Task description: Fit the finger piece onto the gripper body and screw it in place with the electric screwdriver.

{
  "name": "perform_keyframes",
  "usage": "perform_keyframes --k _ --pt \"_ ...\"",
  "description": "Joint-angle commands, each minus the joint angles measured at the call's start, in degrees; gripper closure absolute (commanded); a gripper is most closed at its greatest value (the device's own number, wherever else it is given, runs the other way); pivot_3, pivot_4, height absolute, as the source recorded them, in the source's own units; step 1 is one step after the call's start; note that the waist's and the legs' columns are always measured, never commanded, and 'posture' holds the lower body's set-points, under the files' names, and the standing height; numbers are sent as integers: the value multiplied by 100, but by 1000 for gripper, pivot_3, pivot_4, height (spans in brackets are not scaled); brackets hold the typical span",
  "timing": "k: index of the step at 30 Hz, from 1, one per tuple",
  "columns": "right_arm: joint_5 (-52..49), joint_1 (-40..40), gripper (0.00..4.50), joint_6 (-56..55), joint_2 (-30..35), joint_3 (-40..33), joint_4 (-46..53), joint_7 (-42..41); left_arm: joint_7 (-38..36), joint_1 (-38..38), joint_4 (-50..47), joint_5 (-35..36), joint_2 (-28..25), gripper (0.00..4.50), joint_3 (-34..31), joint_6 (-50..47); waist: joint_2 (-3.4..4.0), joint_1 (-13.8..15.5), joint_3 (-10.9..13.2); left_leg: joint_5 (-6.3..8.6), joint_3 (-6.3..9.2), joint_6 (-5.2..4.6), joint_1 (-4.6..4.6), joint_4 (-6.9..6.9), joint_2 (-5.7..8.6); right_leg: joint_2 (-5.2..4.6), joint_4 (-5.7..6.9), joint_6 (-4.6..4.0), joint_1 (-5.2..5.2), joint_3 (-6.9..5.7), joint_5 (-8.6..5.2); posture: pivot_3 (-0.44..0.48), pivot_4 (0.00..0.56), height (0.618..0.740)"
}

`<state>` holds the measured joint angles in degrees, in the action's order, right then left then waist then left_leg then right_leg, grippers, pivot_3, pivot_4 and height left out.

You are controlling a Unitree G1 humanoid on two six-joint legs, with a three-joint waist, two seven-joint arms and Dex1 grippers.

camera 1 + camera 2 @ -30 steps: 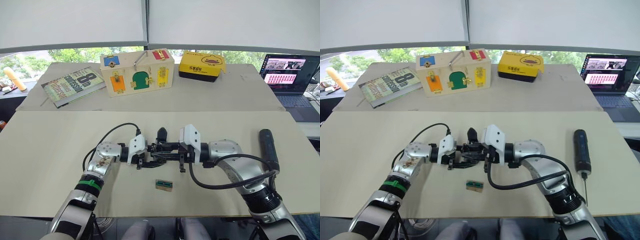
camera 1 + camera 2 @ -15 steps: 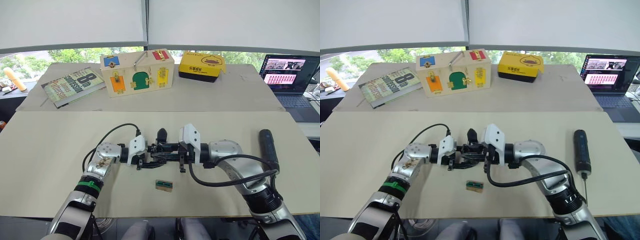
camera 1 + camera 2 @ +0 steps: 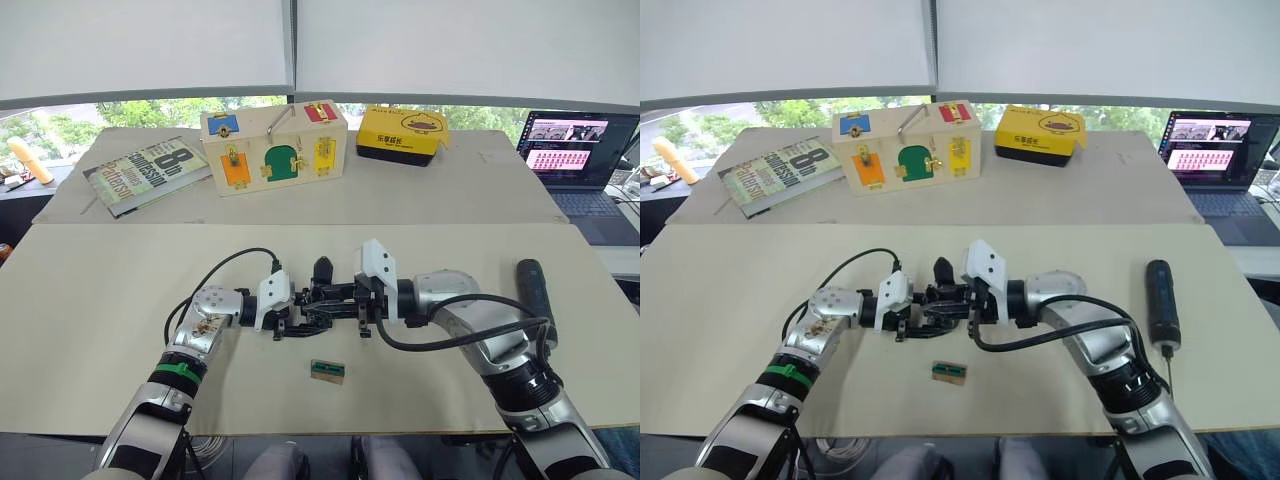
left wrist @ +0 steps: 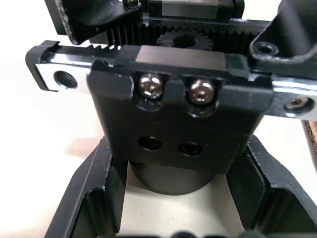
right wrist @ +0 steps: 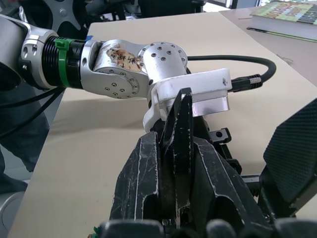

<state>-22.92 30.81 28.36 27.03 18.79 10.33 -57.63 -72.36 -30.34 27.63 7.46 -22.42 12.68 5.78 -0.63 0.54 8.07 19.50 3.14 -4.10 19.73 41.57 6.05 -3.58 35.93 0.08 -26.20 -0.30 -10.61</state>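
finger piece (image 5: 181, 144) sits pinched in the closed right gripper (image 3: 352, 305), tip aimed at the gripper body (image 4: 176, 124) for fitting. left gripper (image 3: 283, 318) clamps that body mid-table, steadying it. electric screwdriver (image 3: 1161, 303) lies unused, well right.

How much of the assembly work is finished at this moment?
Done: the left gripper holds the gripper body. In hand: the right gripper brings the finger piece to it. Left: the electric screwdriver lies unused on the table, so no screwing yet.
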Motion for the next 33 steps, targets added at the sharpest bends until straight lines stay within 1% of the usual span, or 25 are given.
perform_keyframes --k 1,7,10,13,18,27,33 --pt "442 -115 4132 67 150 260 -440 -14 -68 124 -14 -81 -22 2218 153 -64 1 -1 -9 0 0 0 -5 -2 0 0 0 0 2 7 0 0 150 740" --pt "499 -1 4132 342 150 327 -558 98 -65 156 -62 -77 -19 2218 131 -85 -1 -2 -71 0 -6 0 -39 -34 0 2 -3 -1 14 37 -1 0 150 740" --pt "760 88 4132 285 217 543 -553 129 -55 182 -101 -72 -11 2218 130 -111 1 -3 -88 0 -10 0 -42 -42 0 2 -5 -1 13 42 -1 0 150 740" --pt "425 87 4132 763 160 453 -417 120 -54 192 -117 -69 -10 2218 126 -129 3 -2 -113 0 -11 0 -47 -50 -1 3 -6 -2 14 45 -2 0 150 740" --pt "211 -98 4132 1073 159 366 -461 51 -52 225 -153 -55 -14 2218 122 -153 7 -2 -145 0 -11 0 -48 -60 -1 3 -10 -3 12 46 -2 0 150 740" --pt "396 -52 4132 806 264 408 -596 -21 -50 243 -166 -48 -16 2218 126 -159 9 -2 -147 1 -11 -2 -47 -67 0 3 -17 -3 11 46 -2 0 150 740" --pt "393 117 4132 864 226 424 -370 17 -33 259 -173 -44 -18 2218 115 -160 9 -2 -147 1 -11 -2 -46 -67 -1 3 -18 -3 11 46 -2 0 150 740"
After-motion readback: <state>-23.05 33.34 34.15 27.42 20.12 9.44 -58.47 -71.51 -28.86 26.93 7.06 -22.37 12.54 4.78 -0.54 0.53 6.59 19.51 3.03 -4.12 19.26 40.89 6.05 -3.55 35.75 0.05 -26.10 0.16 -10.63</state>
